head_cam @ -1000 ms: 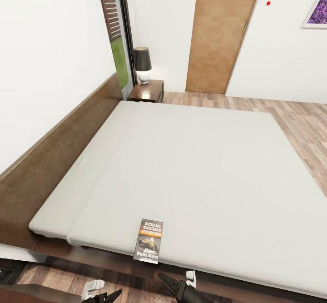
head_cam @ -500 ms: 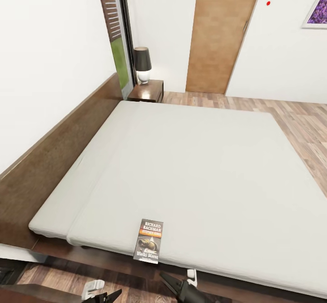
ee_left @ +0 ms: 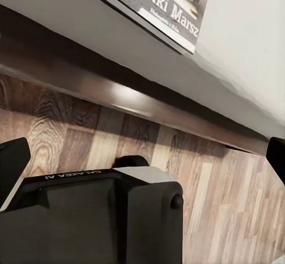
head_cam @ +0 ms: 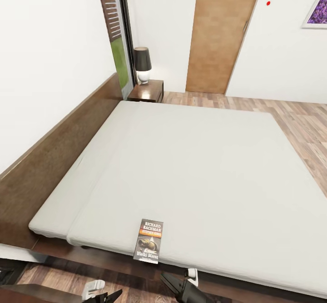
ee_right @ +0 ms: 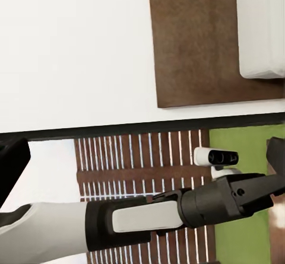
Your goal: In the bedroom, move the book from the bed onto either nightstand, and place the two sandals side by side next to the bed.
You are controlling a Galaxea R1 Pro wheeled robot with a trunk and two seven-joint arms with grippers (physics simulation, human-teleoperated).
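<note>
We see the bedroom evenly and brightly lit, with no single source to point to. The bed (head_cam: 190, 171) reads as flat pale grey, almost without shading, and a dark shadow sits under its near edge on the floor (head_cam: 299, 126). In the left wrist view a soft glare streaks the bed frame (ee_left: 130, 98). Straight lines splay outward toward the head view's edges. Everything is sharp; the book (head_cam: 149, 240) lettering reads clearly.

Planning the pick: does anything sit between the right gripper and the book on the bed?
Nothing visible does. The book lies at the mattress's near edge, and the right gripper hangs just below it over the floor.
</note>
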